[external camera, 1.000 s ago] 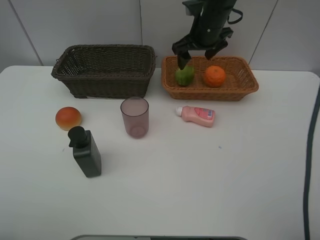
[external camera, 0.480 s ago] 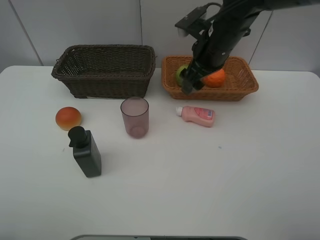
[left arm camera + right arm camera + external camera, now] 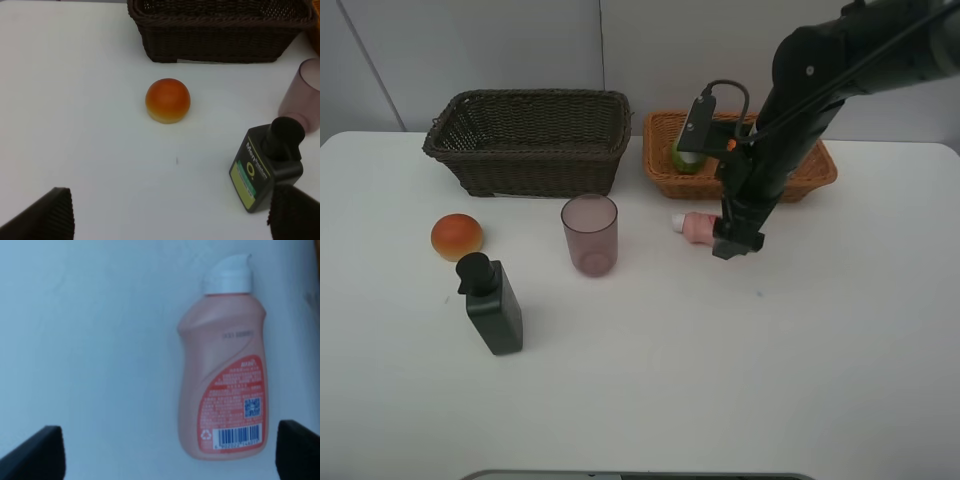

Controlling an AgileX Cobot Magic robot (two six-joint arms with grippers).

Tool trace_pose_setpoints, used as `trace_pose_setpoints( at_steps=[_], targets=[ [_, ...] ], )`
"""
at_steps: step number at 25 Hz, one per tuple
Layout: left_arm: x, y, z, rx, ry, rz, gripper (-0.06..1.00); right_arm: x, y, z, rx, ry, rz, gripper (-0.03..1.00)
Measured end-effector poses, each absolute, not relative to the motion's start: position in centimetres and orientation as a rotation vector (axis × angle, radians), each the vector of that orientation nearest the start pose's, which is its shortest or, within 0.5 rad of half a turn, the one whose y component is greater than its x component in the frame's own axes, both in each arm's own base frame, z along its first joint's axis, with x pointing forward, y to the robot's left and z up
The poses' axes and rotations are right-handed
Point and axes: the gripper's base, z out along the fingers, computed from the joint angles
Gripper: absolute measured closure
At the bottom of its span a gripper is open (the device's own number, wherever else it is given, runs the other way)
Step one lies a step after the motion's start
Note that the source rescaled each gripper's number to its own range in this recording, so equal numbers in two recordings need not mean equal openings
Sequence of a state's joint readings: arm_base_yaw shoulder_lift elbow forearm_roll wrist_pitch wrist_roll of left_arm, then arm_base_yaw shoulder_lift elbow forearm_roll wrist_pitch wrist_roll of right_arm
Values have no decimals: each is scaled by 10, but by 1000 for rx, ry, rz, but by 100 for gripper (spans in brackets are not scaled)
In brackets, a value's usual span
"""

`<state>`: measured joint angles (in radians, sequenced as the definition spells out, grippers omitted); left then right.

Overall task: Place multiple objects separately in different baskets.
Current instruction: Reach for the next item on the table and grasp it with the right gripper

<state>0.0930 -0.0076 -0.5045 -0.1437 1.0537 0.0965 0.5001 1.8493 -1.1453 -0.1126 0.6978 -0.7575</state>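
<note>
The pink lotion bottle (image 3: 222,370) lies on its side on the white table, white cap (image 3: 679,222) pointing left. My right gripper (image 3: 735,240) hovers just over it, open and empty (image 3: 167,455), covering most of the bottle from above. A green fruit (image 3: 686,158) rests in the orange-tan basket (image 3: 810,175). My left gripper (image 3: 170,217) is open and empty above the table, short of the orange-red bun (image 3: 168,100) and the dark grey pump dispenser (image 3: 267,170). The mauve cup (image 3: 589,233) stands upright in front of the dark brown basket (image 3: 530,150), which looks empty.
The bun (image 3: 457,236) and dispenser (image 3: 492,305) stand at the left of the table, the cup (image 3: 302,95) just right of them. The right arm (image 3: 790,120) crosses over the orange-tan basket.
The right arm has left the orange-tan basket and swung forward and down over the pink bottle. The green fruit stays in that basket. Nothing else on the table moved.
</note>
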Motion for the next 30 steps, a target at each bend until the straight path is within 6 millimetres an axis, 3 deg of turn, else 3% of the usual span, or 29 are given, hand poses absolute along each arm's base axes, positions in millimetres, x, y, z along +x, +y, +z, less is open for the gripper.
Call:
trace_pose_setpoints(
  at_steps=[6, 14, 22, 30],
  targets=[
    [-6, -12, 280, 11, 2017, -51, -6, 318, 165, 161, -1822, 2157, -187, 13],
    [-6, -12, 280, 11, 2017, -51, -6, 327, 163, 141, -1794, 2155, -185, 13],
    [-6, -12, 280, 11, 2017, -51, -6, 319, 159, 126, -1773, 2106, -183, 13],
    [-6, -12, 280, 11, 2017, -51, -6, 321, 157, 126, -1745, 2091, -188, 13]
  ],
)
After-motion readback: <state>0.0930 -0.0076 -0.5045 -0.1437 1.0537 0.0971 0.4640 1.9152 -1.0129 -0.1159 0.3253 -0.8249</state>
